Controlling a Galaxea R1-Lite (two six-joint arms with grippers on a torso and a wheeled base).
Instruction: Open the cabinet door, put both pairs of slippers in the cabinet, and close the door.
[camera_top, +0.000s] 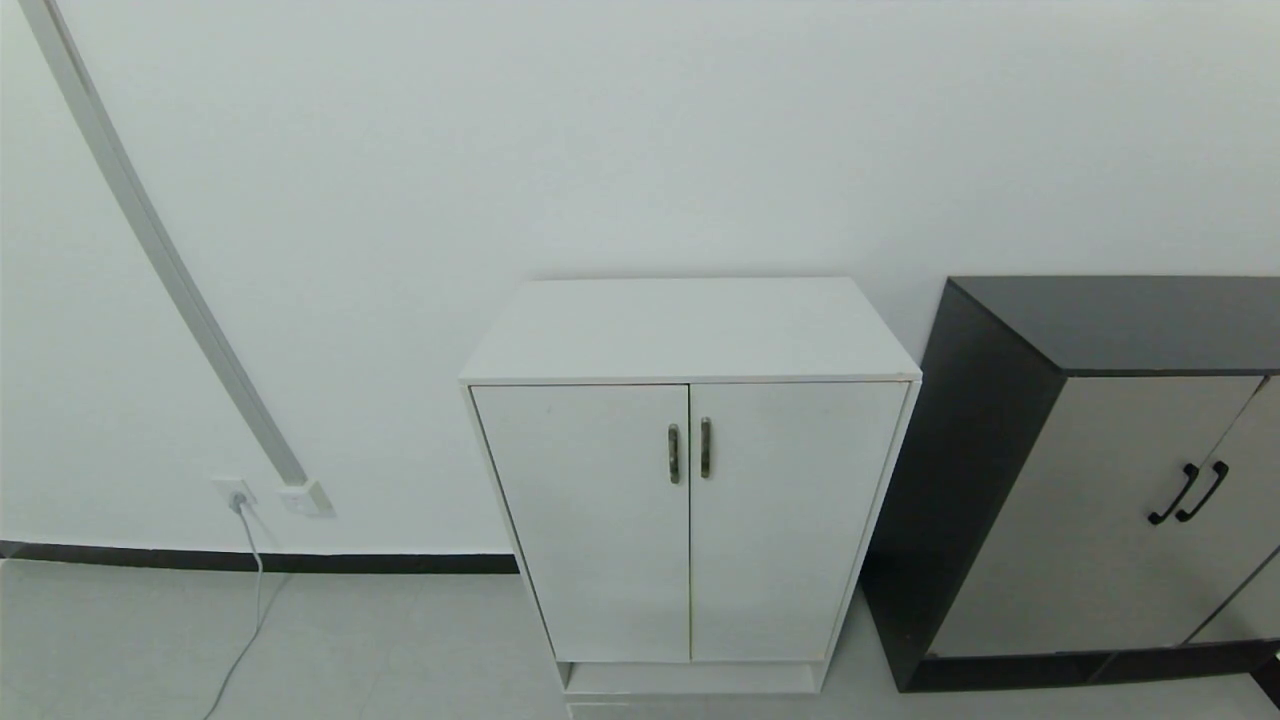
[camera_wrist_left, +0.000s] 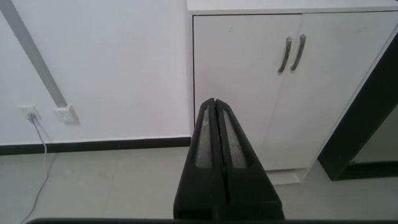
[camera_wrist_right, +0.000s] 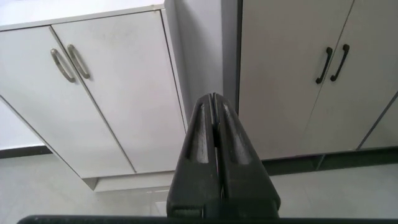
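**Asker:** What are your claws doing?

**Me:** My left claw (camera_wrist_left: 215, 106) is clenched, its two fingers pressed flat together with nothing between them. My right claw (camera_wrist_right: 213, 98) is the same, shut tight on nothing. Both hang in the air above the floor (camera_top: 400, 640), well apart from any furniture.

**Asker:** And the cabinet?

**Me:** The white cabinet (camera_top: 690, 330) stands at my twelve o'clock, its back against the wall (camera_top: 600, 130). Its left door (camera_top: 590, 520) and right door (camera_top: 785, 515) are both closed and meet at a thin seam down the middle. Two upright metal handles (camera_top: 674, 453) sit side by side at that seam, one on each door, in the upper half.

**Asker:** What is around it?

**Me:** At the white cabinet's three o'clock, just beside it, stands a black cabinet (camera_top: 985, 480) with pale doors, also closed, and a pair of black handles (camera_top: 1187, 492). At its nine o'clock, low on the wall, there is a socket (camera_top: 233, 492) with a grey cable (camera_top: 257, 590) plugged in and trailing down to the floor. A pale strip (camera_top: 150, 235) runs up the wall from beside the socket towards eleven o'clock. A dark skirting (camera_top: 300, 562) lines the foot of the wall.
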